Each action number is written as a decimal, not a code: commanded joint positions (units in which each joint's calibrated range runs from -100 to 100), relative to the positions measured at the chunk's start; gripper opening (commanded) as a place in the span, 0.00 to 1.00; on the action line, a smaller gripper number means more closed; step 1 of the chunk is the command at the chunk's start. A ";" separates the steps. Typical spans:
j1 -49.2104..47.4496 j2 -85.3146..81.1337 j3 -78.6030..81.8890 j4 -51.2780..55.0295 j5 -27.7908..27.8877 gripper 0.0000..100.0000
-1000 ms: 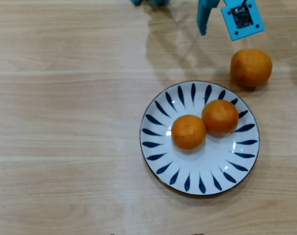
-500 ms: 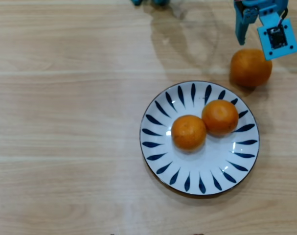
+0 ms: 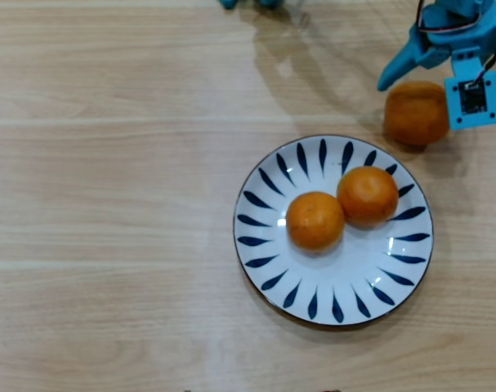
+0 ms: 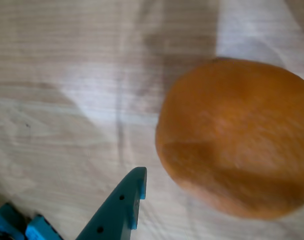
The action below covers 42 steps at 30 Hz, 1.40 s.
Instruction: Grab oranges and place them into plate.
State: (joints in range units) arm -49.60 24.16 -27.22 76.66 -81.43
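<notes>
1. The gripper (image 3: pixel 419 82) is spread wide open, right over the last orange (image 3: pixel 415 113), which sits on the table (image 3: pixel 109 204) just under it
2. In the wrist view one blue finger (image 4: pixel 126 200) sits off to the left of the orange (image 4: pixel 237 135), not touching it. I cannot see the other finger there
3. The orange is round, so it could roll away if one finger bumps it first
4. The orange is big. If the gripper comes down off to one side, the fingers may slip on the skin and it could pop out
5. The plate (image 3: pixel 264 269) is close below the gripper in the overhead view, with two oranges (image 3: pixel 315 220) in it. A dropped orange could knock them or roll off the rim
6. If the gripper goes down too far, it could hit the table
</notes>
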 commanded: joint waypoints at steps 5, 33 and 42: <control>-1.21 5.51 -2.70 -9.49 -1.79 0.49; 0.16 10.41 -0.53 -9.58 -2.05 0.57; 0.24 10.49 -0.53 -9.83 -2.05 0.57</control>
State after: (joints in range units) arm -50.27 35.08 -27.22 67.61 -83.20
